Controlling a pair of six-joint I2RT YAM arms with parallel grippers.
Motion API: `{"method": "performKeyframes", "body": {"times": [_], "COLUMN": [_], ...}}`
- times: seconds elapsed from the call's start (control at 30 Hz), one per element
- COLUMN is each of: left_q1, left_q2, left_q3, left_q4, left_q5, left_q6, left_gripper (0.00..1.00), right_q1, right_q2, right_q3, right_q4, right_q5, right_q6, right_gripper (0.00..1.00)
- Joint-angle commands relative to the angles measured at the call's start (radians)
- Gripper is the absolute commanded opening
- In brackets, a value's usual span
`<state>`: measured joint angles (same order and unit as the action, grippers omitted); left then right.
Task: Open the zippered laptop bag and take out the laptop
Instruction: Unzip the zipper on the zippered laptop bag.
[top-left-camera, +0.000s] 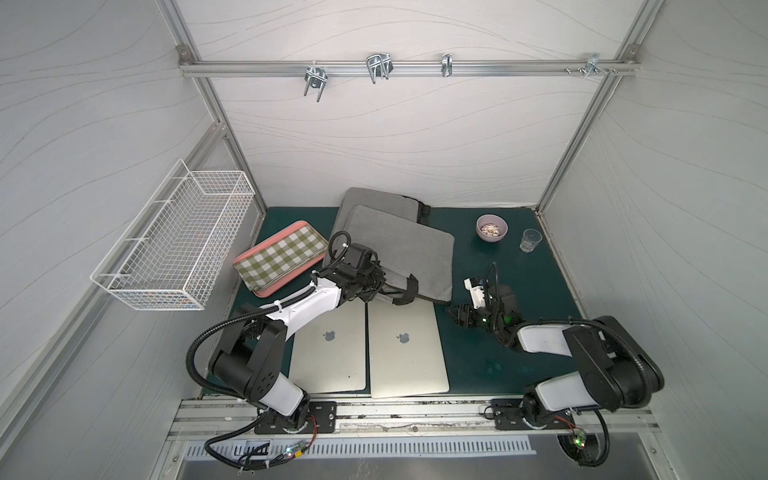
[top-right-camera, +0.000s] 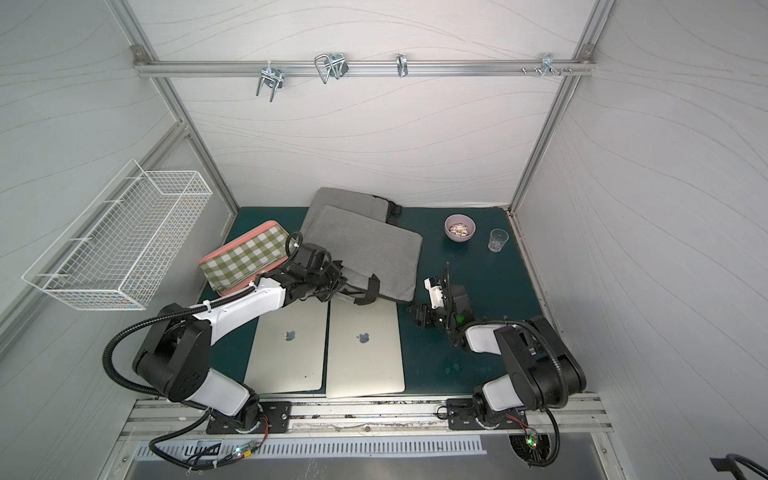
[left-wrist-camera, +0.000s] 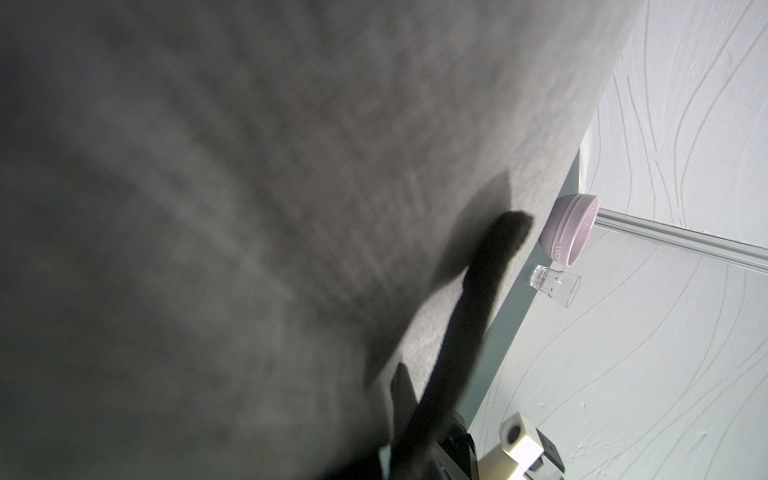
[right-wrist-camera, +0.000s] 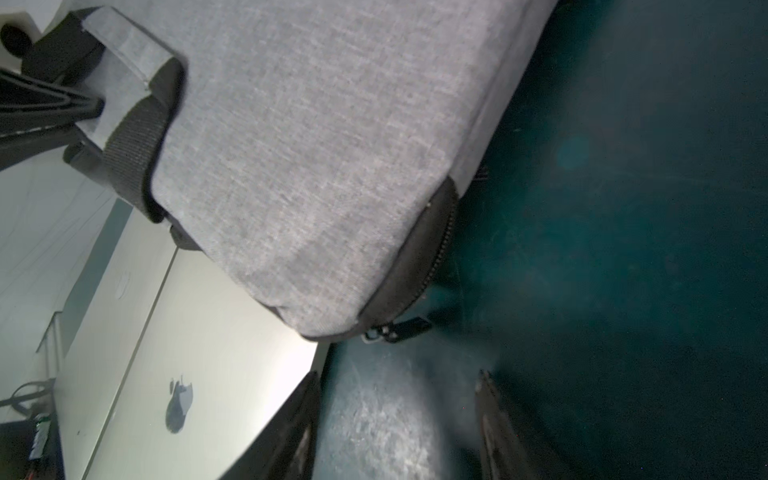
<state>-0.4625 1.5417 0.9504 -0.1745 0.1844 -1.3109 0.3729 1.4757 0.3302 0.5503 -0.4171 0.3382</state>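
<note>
Front bag (top-left-camera: 399, 253): grey fabric, flat, lay askew on top of the second bag, its near edge over the far ends of both laptops.
Back bag (top-left-camera: 374, 199): same grey, mostly covered.
Handle (top-left-camera: 409, 289): grey with black straps, on the front bag's near edge.
Zip (right-wrist-camera: 428, 245): black, looked closed round the near corner, with the pull (right-wrist-camera: 409, 328) at that corner.
Laptops (top-left-camera: 328, 353) (top-left-camera: 407, 349): silver, lids shut, logos up, side by side.

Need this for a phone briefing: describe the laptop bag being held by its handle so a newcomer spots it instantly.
On the dark green table mat, two closed silver laptops lie side by side at the front. Right behind them is the grey fabric laptop bag, atop a second grey bag. Only its black-strapped handle is clamped in the left arm's jaws.
</note>
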Motion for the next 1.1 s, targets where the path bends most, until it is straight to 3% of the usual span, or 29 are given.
{"method": "performKeyframes", "body": {"times": [0.0, 0.37, 0.5, 0.77, 1.07], "left_q1": [0.017, 0.051, 0.053, 0.060, 0.061], "left_q2": [-0.008, 0.001, 0.010, 0.018, 0.026], "left_q3": [0.053, 0.073, 0.088, 0.091, 0.098], "left_q4": [0.038, 0.022, 0.007, 0.007, 0.008], "left_q5": [0.016, 0.085, 0.095, 0.098, 0.102], "left_q6": [-0.011, 0.007, 0.018, 0.028, 0.035], "left_gripper": [0.00, 0.00, 0.00, 0.00, 0.00], "right_q1": [-0.012, -0.030, -0.045, -0.052, -0.067], "right_q2": [0.055, 0.157, 0.161, 0.074, 0.086], "right_q3": [0.048, 0.100, 0.106, 0.062, 0.033], "right_q4": [0.041, 0.131, 0.157, 0.108, 0.143], "right_q5": [-0.111, -0.192, -0.253, -0.281, -0.301], "right_q6": [-0.048, -0.069, -0.043, -0.050, -0.031], "right_gripper": [0.58, 0.57, 0.51, 0.42, 0.31]}}
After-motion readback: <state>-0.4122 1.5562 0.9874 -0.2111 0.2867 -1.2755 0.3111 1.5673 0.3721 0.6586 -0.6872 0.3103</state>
